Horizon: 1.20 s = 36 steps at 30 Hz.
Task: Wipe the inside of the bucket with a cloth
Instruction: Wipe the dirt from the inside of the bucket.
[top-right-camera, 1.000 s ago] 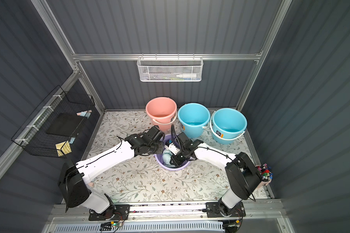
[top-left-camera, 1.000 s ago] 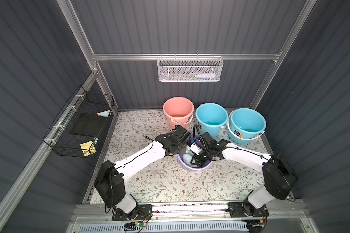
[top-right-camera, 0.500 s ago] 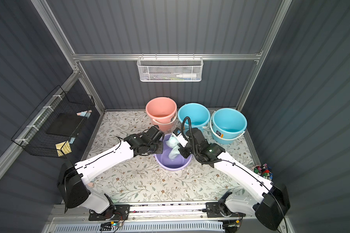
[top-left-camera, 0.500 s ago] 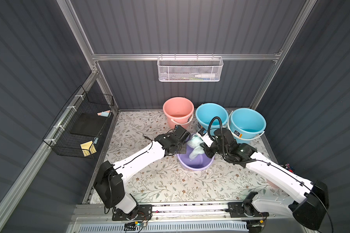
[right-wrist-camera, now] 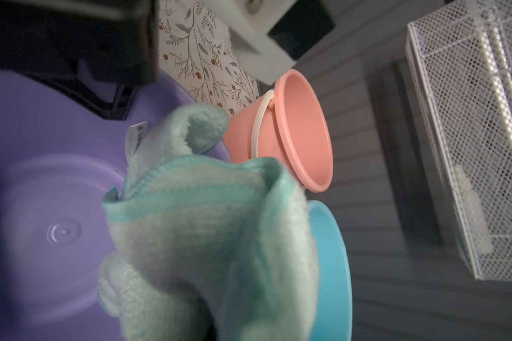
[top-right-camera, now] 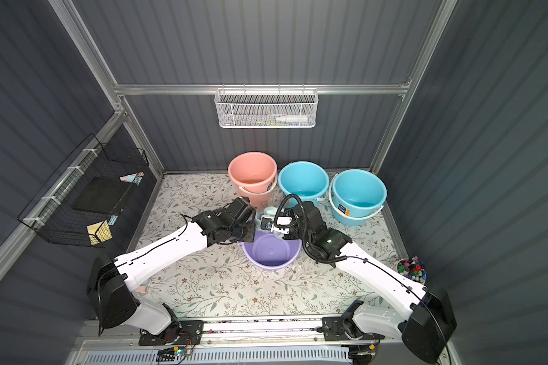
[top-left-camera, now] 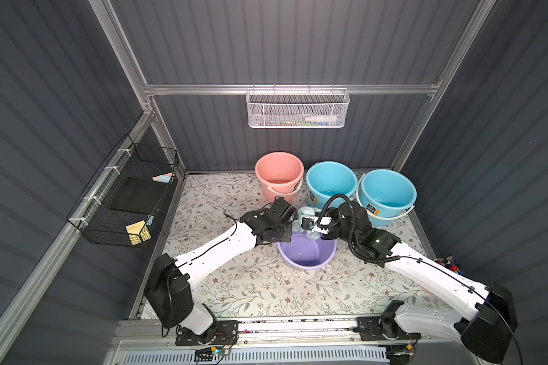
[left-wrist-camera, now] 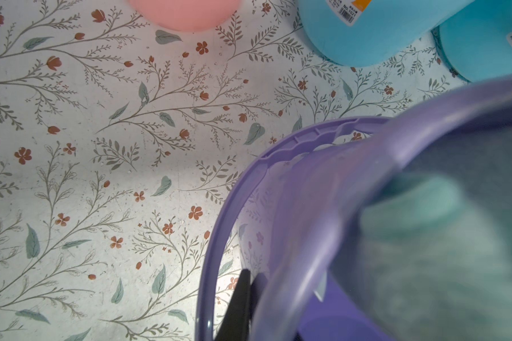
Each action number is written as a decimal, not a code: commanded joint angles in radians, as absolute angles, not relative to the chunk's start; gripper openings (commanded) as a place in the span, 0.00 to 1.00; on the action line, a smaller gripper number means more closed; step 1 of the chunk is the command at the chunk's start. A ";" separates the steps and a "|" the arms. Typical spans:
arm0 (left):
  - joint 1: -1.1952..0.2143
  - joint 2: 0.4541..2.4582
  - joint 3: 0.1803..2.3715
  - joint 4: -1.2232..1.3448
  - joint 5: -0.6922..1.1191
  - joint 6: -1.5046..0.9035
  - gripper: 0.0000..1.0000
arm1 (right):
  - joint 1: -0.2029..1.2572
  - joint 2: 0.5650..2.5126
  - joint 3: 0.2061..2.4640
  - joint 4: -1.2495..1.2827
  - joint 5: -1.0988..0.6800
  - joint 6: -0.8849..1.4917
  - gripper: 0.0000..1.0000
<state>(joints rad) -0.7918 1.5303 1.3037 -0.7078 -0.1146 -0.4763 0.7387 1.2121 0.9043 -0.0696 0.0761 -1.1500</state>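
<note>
the right gripper [top-left-camera: 313,234] is clenched on the cloth [right-wrist-camera: 207,236]. the aqua terry bunches over the fingers, so in the right wrist view they are hidden under its folds. a small white label [right-wrist-camera: 135,138] sticks out of one fold. in both top views the cloth sits at the far rim of the purple bucket [top-left-camera: 304,254], with one lump [top-right-camera: 270,211] raised above that rim and the rest just inside the mouth. whether it presses on the wall cannot be told.

the left gripper [top-left-camera: 283,237] is clamped on the same bucket's rim, on the side next to the cloth. in the left wrist view one black finger [left-wrist-camera: 237,304] lies against the outside of the wall, between it and the loose purple handle [left-wrist-camera: 216,230]. the inner finger is hidden. the cloth shows there only as a pale blur inside the bucket.

the bucket's floor is bare and lilac. behind the bucket stand a pink bucket [top-left-camera: 279,172] and two blue buckets [top-left-camera: 331,180] [top-left-camera: 386,192] in a row. a floral mat [top-left-camera: 234,284] lies under it. high behind it, a white mesh basket [top-left-camera: 298,110] hangs on the back wall.
</note>
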 commanded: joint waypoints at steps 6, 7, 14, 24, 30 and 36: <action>-0.787 1.485 1.304 -0.682 -0.092 -0.450 0.00 | 0.743 1.358 0.881 0.035 0.041 -1.409 0.00; -0.786 1.486 1.304 -0.683 -0.091 -0.450 0.00 | 0.742 1.373 0.878 0.037 0.027 -1.414 0.00; -0.786 1.492 1.313 -0.681 -0.086 -0.445 0.00 | 0.744 1.499 0.888 0.007 -0.025 -1.419 0.00; -0.787 1.500 1.321 -0.682 -0.088 -0.442 0.00 | 0.765 1.695 0.928 -0.031 -0.002 -1.386 0.00; -0.787 1.488 1.308 -0.683 -0.118 -0.449 0.00 | 0.773 1.729 0.946 -0.058 0.059 -1.351 0.00; -0.786 1.491 1.309 -0.683 -0.142 -0.459 0.00 | 0.774 1.616 0.972 -0.160 0.047 -1.353 0.00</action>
<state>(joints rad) -0.7853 1.5291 1.3029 -0.7078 -0.1215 -0.4545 0.7731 1.6699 0.9463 -0.0731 0.0490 -1.3537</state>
